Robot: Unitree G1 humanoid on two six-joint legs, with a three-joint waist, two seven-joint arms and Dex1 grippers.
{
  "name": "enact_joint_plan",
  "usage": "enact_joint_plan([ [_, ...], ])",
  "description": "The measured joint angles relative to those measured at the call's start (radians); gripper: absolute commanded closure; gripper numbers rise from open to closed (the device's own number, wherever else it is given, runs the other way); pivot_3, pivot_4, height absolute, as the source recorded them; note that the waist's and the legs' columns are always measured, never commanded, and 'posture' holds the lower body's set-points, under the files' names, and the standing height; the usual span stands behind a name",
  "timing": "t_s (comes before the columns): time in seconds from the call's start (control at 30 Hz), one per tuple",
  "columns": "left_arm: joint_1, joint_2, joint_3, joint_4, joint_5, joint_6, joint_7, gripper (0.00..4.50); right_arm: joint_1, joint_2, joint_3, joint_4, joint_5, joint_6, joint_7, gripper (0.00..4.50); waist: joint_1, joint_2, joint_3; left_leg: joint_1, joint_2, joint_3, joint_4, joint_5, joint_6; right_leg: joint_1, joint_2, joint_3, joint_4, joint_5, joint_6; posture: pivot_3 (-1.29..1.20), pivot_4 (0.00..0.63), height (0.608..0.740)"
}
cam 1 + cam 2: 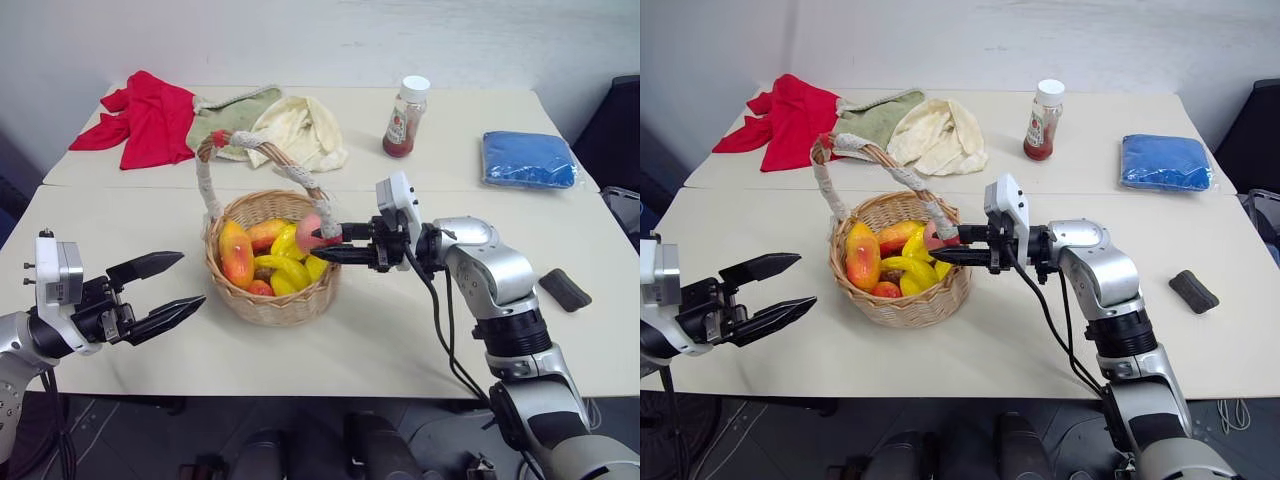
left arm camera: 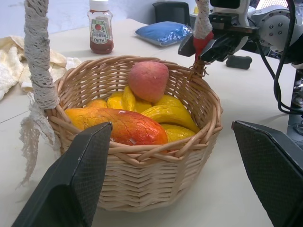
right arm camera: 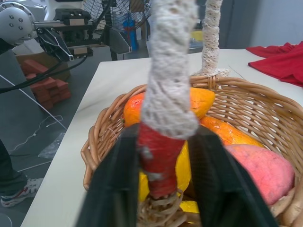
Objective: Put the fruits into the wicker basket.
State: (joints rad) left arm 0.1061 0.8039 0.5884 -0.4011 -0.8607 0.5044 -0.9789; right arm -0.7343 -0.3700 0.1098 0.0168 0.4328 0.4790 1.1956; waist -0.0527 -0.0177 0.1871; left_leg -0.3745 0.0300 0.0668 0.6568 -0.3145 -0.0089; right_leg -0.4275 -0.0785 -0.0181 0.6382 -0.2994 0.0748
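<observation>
Gripping the red-wrapped foot of the handle [image 3: 161, 161], the right gripper [image 1: 325, 243] reached level across the table [image 1: 400, 330] with its two black fingers [image 3: 113, 189] pressed against either side of the wrap, just above the rim of the wicker basket [image 1: 270, 300]. The basket stood near the middle of the table and held the fruits: a mango [image 1: 236, 254] with a red blush along its left side, yellow bananas [image 1: 285, 268] heaped in the centre, and a pink-red peach [image 2: 148, 80] resting on top, close beside the clamped handle end. The left gripper [image 1: 170, 288] hung to the basket's left, clear of the wicker, its fingers spread wide and empty. Behind the basket lay a red cloth [image 1: 145, 115], a green cloth [image 1: 225, 115] and a cream cloth [image 1: 300, 130], with a sauce bottle [image 1: 405, 118] and a blue pack [image 1: 528, 160] farther right; a small dark sponge [image 1: 565, 290] sat near the right arm.
</observation>
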Motion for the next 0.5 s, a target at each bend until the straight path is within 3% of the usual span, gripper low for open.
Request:
enact_joint_plan([
  [0.03,0.000,0.000,0.000,0.000,0.000,0.000,0.001,0.24,0.004,0.000,-0.002,-0.001,0.002,-0.005,-0.001,4.32,0.000,0.000,0.000,0.000,0.000,0.000,0.000,0.000,0.000,0.000,0.000,0.000,0.000,0.000,0.000,0.00,0.150,0.740],
  [0.3,-0.062,0.000,-0.054,0.022,0.008,-0.006,0.000,0.24,0.111,0.004,-0.135,-0.133,0.078,-0.085,-0.097,4.32,0.005,0.000,0.000,-0.001,0.000,0.000,0.000,0.000,0.000,0.000,0.000,0.000,0.000,0.000,0.000,0.00,0.150,0.740],
  [0.5,-0.075,0.000,-0.077,0.056,0.021,-0.016,-0.017,0.24,0.229,-0.144,-0.351,-0.198,0.079,-0.107,-0.246,4.32,0.024,0.000,0.000,-0.001,-0.001,0.000,0.000,0.000,0.000,0.000,0.000,0.000,-0.001,0.000,0.000,0.00,0.150,0.740],
])
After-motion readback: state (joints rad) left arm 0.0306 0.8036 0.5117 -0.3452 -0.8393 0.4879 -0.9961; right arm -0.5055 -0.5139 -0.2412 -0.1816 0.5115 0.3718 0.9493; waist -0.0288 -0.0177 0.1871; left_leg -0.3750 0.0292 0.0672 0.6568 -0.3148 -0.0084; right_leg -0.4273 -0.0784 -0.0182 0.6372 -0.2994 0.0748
